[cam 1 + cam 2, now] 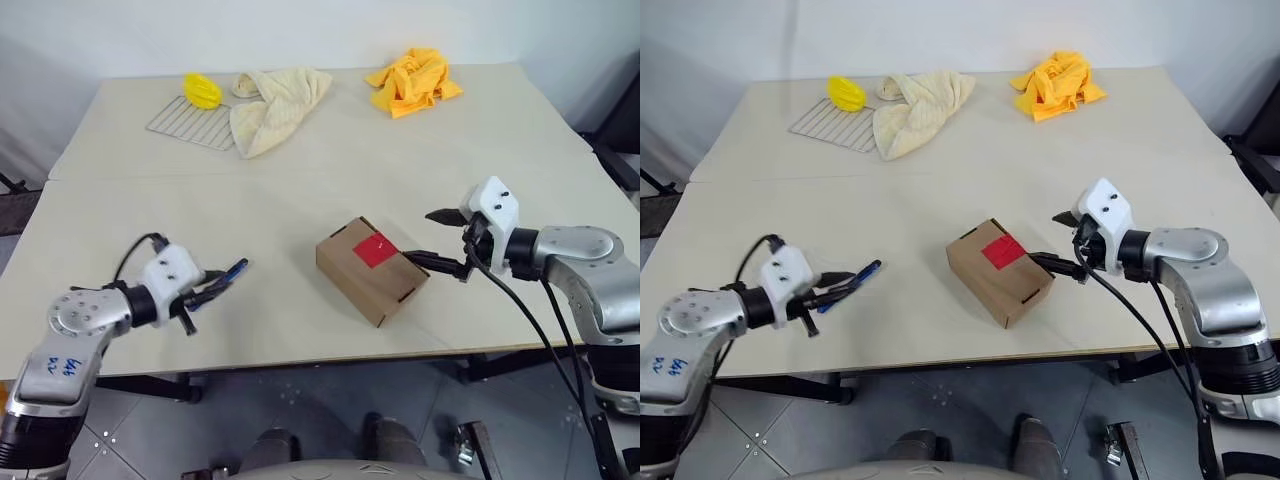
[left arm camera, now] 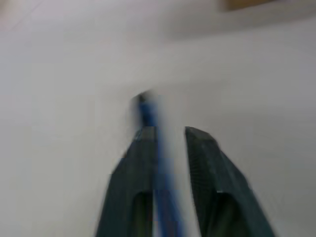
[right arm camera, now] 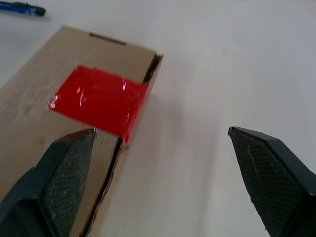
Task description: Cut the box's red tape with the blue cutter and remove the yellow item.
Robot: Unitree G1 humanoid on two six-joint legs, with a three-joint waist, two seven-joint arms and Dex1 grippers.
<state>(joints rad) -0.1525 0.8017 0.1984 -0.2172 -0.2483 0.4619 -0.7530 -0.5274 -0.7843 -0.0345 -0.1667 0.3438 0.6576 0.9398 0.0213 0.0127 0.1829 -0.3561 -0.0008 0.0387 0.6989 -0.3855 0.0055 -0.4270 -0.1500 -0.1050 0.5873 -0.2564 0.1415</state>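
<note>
The brown box lies near the middle front of the table, the red tape on its top and folded over one edge. My right gripper is open at the box's right end; one finger rests over the top beside the tape, the other hangs over bare table. The blue cutter lies on the table beneath my left gripper, well left of the box. In the left wrist view the cutter shows partly behind one finger with a gap to the other. The yellow item is hidden.
At the back left, a wire rack carries a yellow ridged lemon-like object, with a cream towel beside it. An orange cloth lies at the back right. The table's front edge runs just below the box.
</note>
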